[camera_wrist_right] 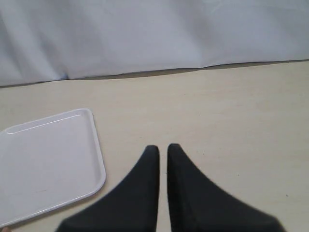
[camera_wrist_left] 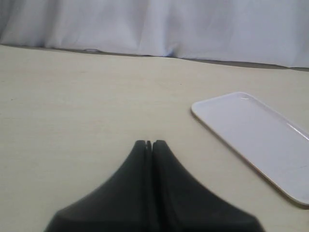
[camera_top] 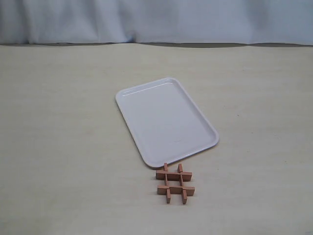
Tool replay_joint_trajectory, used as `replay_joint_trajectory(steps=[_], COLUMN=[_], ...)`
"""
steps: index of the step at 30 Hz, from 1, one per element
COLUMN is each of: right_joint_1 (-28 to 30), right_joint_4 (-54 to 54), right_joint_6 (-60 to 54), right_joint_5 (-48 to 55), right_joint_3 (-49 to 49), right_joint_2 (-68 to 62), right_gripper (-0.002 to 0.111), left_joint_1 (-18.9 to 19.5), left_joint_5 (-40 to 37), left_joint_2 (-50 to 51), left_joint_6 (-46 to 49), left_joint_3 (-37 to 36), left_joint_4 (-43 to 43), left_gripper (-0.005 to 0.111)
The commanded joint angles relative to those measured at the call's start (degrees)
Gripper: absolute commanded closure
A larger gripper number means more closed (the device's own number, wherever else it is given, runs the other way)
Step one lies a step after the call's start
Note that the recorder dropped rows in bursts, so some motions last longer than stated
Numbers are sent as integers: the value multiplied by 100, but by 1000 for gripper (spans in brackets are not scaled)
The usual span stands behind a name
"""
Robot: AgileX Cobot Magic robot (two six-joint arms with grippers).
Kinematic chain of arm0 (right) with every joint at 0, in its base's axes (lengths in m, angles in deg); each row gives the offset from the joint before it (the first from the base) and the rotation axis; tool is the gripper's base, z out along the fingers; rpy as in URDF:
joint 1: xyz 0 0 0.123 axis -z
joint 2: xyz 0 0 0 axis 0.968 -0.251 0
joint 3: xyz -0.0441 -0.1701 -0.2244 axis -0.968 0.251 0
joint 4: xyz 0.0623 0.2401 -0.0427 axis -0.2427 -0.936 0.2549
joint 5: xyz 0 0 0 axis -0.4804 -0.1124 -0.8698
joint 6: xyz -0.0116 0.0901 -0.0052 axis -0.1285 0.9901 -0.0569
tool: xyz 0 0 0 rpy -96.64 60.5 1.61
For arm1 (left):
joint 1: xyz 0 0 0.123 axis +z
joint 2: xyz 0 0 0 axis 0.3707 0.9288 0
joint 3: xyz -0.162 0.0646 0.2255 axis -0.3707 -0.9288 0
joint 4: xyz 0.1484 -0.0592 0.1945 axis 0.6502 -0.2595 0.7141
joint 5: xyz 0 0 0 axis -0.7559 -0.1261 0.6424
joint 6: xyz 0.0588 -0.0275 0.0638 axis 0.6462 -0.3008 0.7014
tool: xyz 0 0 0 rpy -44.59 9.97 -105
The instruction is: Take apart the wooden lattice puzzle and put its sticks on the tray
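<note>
Wooden lattice puzzle (camera_top: 175, 183): in the exterior view it lies flat on the counter (camera_top: 63, 147), assembled as a "#", at the near side of the scene and a little right of centre. Two of the sticks (camera_top: 174, 175) run left to right. The other two cross them near to far, leaning slightly left at the far end. The grid is about as wide as it is deep, so it has no clear long axis. Its far stick ends sit just beside the near short edge of the tray (camera_top: 166, 120); whether they touch the rim cannot be told. The tray's long axis runs from far left to near right. Its surface is bare.

Left wrist view: the left jaws are fully together, tips touching, with nothing between them. They hang over bare counter, and the tray (camera_wrist_left: 260, 140) lies apart from them.

Right wrist view: the right jaws are nearly together, with a narrow slit between them and nothing held. The tray (camera_wrist_right: 48, 159) lies apart from them.

Position of the puzzle relative to either set of jaws cannot be told from these views.
</note>
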Motion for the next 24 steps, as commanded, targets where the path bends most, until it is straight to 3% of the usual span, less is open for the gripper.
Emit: replay_joint_trajectory(steps=[1,8,11,12,16,24], right_joint_1=[41,41,41,30,30,30], right_joint_4=[-24,-169,-600,-143,1305,881], right_joint_6=[-21,138,2241,3204,3666,3438], right_joint_5=[-638,-3168,-4557,-4377,-4094,-3971], right_joint_3=[7,7,7,7,7,-599], right_joint_2=[26,26,26,26,26,-1209], right_gripper=[102,102,102,102,102,102], left_joint_1=[-49,-49,-49,-49,-49,-49], left_joint_5=[59,59,59,59,59,59], left_joint_2=[-6,-6,-6,-6,-6,-6], left_joint_6=[0,0,0,0,0,0], left_joint_3=[-20,-20,-20,-20,-20,-20], left_joint_4=[-10,-10,-10,-10,-10,-10], left_gripper=[107,107,107,107,107,107])
